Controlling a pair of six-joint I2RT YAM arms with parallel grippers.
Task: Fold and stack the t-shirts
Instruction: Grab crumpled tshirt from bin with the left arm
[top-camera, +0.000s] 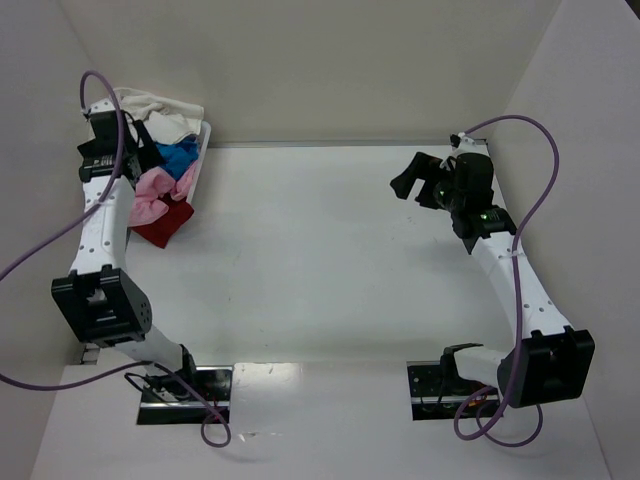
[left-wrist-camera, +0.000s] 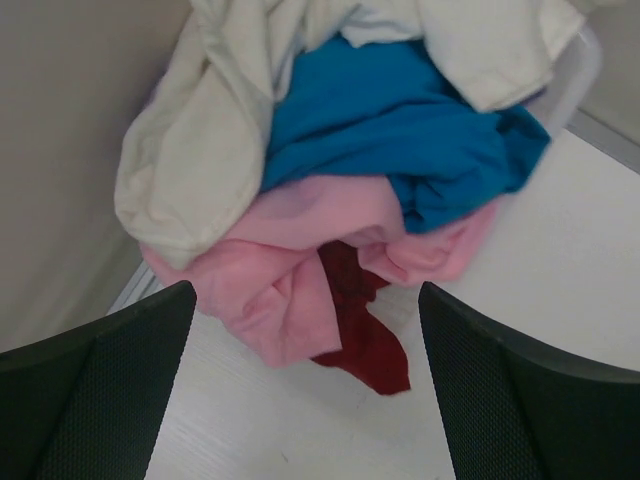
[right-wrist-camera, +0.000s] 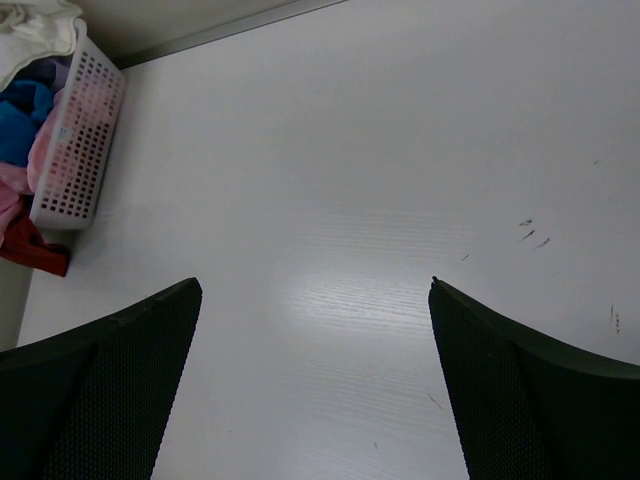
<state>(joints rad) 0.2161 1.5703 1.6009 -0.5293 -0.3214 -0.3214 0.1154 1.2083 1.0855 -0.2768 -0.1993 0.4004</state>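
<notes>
One white table (top-camera: 320, 260) takes up most of the overhead view, walled on three sides by pale panels (top-camera: 330, 60). Two white arms rise from its near edge. The left arm (top-camera: 100, 230) reaches along the left wall to the far left corner, and the right arm (top-camera: 520, 290) bends inward over the right side of the tabletop. In that far left corner stands a white plastic basket (right-wrist-camera: 82, 130) with perforated sides. The t-shirts are heaped in it and spill over its near end onto the table. The cream-white shirt (left-wrist-camera: 200, 140) lies on top and drapes down the wall side, with the bright blue shirt (left-wrist-camera: 400, 130) bunched under it. The pale pink shirt (left-wrist-camera: 300, 250) hangs out below the blue. The red shirt (left-wrist-camera: 365, 340), the smallest piece showing, pokes from under the pink and rests on the table. The left gripper (left-wrist-camera: 305, 295) hangs above the heap, fingers spread wide, holding nothing and clear of the cloth. The right gripper (right-wrist-camera: 314, 288) is well apart from the basket, above bare table, its fingers likewise wide with nothing between them.
</notes>
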